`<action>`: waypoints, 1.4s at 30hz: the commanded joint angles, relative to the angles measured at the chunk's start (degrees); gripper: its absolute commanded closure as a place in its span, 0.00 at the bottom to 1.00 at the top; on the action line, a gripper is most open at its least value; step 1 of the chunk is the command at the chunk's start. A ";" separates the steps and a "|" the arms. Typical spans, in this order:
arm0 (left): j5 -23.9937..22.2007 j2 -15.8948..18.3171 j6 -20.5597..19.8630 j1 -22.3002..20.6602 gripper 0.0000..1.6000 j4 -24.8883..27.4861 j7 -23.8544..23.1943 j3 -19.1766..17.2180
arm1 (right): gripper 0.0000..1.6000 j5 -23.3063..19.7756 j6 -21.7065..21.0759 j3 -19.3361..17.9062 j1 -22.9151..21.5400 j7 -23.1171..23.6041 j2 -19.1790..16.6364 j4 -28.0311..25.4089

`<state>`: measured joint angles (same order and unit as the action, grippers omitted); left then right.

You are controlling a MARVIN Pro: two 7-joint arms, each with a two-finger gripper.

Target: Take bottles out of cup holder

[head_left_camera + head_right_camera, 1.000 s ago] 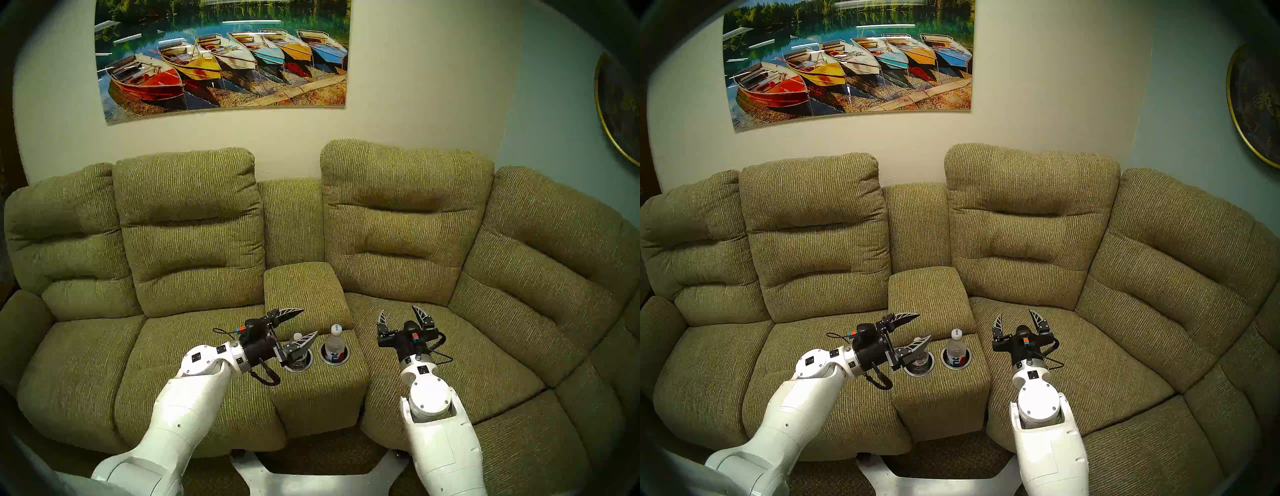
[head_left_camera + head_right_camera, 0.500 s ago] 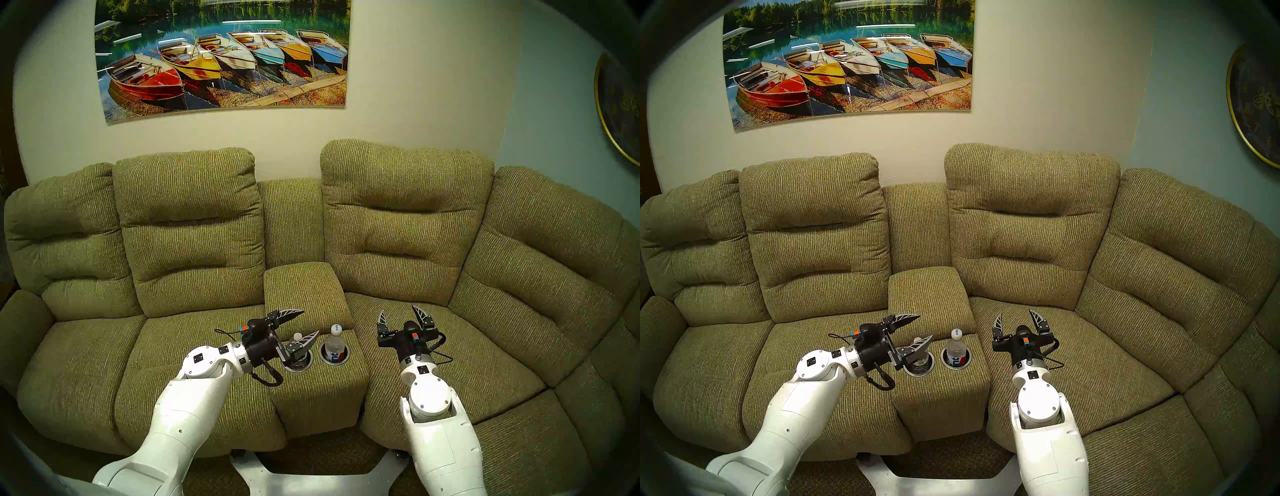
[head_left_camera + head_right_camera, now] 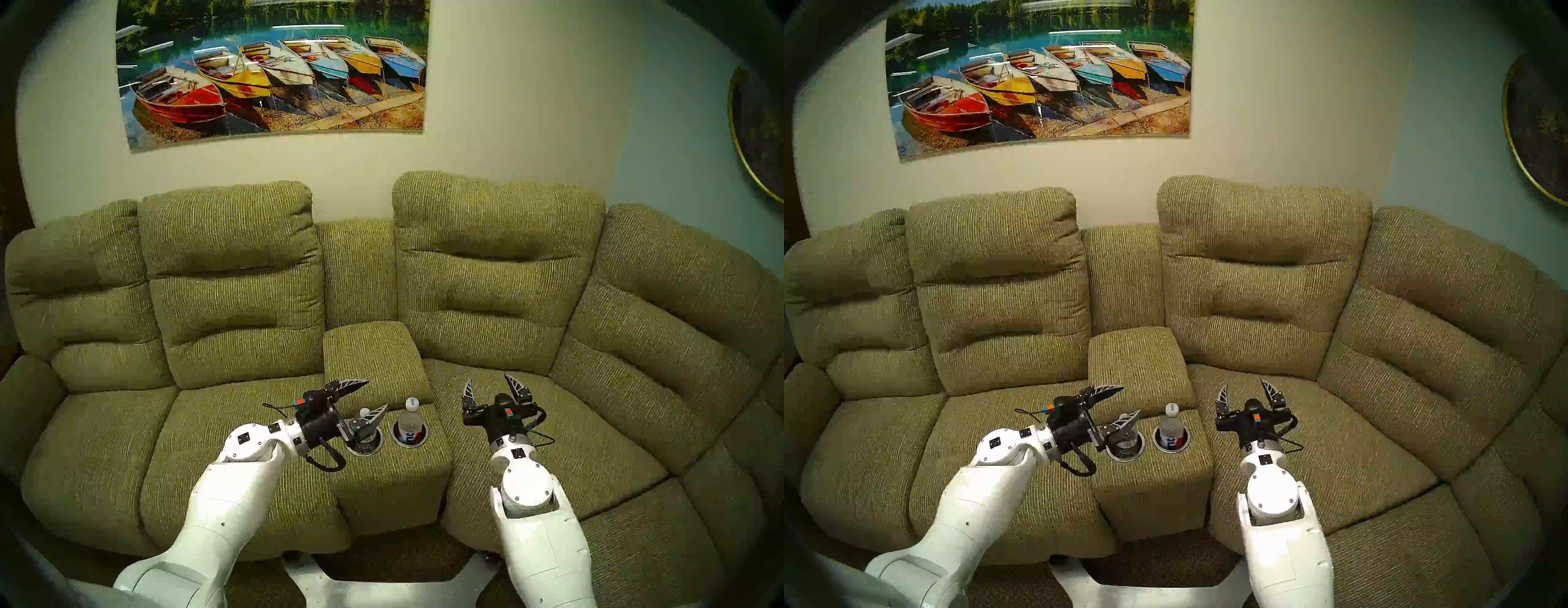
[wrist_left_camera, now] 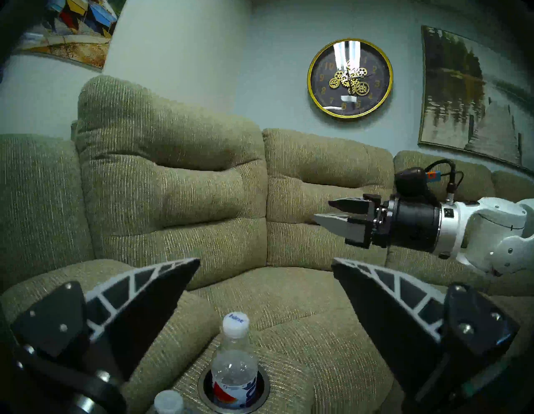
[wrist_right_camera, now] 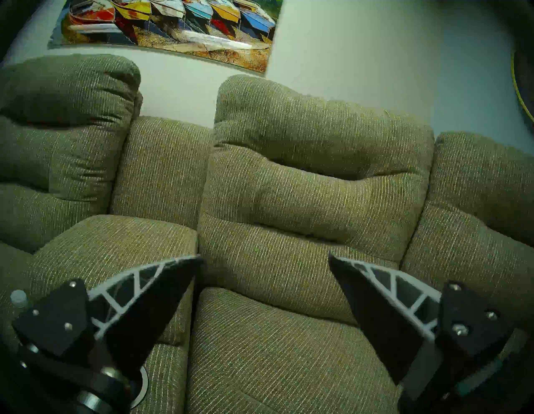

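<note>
The cup holder (image 3: 409,444) is a pair of silver-rimmed recesses in the olive console. The taller labelled bottle (image 3: 410,418) stands in the right recess; it also shows in the left wrist view (image 4: 234,367). The shorter plain bottle (image 3: 364,412) stands in the left recess, mostly hidden behind a finger; its cap (image 4: 168,403) shows at the bottom of the left wrist view. My left gripper (image 3: 376,394) is open and empty, hovering just left of and above the shorter bottle. My right gripper (image 3: 488,378) is open and empty over the seat right of the console.
The console's raised padded armrest (image 3: 373,356) stands right behind the recesses. Sofa seats (image 3: 237,429) lie on both sides of the console, with backrests behind. A boat picture and a clock hang on the walls.
My left wrist has turned slightly and the gripper has dipped a little by the left recess. The right arm and both bottles have not moved.
</note>
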<state>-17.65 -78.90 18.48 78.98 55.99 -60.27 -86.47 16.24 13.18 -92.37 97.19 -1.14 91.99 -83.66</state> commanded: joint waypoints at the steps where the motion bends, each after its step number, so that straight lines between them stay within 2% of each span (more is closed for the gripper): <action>1: -1.01 0.04 1.42 -3.17 0.00 -2.42 -1.21 -0.72 | 0.00 0.12 0.10 0.13 -0.32 0.11 -0.12 -1.02; 6: -0.34 -0.39 1.59 -3.73 0.00 -3.29 -0.23 -0.94 | 0.00 0.12 0.11 0.13 -0.32 0.11 -0.12 -1.01; 11: -0.52 -0.60 1.74 -5.76 0.00 -6.57 -0.73 -1.19 | 0.00 0.12 0.11 0.14 -0.32 0.10 -0.13 -1.01; 17: 1.16 -1.16 2.80 -8.73 0.00 -11.73 0.91 -0.74 | 0.00 0.11 0.12 0.14 -0.33 0.09 -0.13 -1.00; 28: 3.79 -1.54 7.39 -13.69 0.00 -23.81 2.85 -0.31 | 0.00 0.10 0.11 0.15 -0.33 0.08 -0.14 -1.00; 42: 8.20 -2.89 8.44 -20.91 0.00 -35.95 7.84 2.12 | 0.00 0.09 0.18 0.16 -0.38 0.03 -0.14 -0.89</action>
<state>-10.37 -80.89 26.02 63.26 23.12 -54.14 -84.86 16.21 13.18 -92.34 97.19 -1.20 91.96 -83.60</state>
